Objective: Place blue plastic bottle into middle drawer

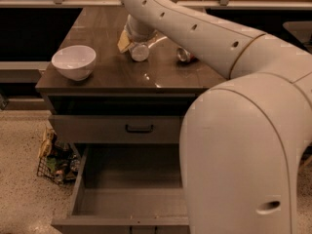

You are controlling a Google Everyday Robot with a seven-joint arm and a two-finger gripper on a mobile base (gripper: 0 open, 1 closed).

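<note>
The blue plastic bottle (140, 51) lies on the dark countertop (112, 74) near its back middle, one round end turned toward me. My gripper (135, 35) is right above and behind the bottle, at the end of the white arm that sweeps in from the lower right; the wrist hides most of it. The middle drawer (131, 199) is pulled out below, with a bare grey floor and side walls. An orange-red soda can (184, 55) lies to the right of the bottle, partly behind the arm.
A white bowl (74, 61) sits at the counter's front left. A yellowish gripper finger is to the left of the bottle. A shut drawer front with a dark handle (139, 128) is above the open drawer. A wire basket of items (56, 160) stands on the floor at the left.
</note>
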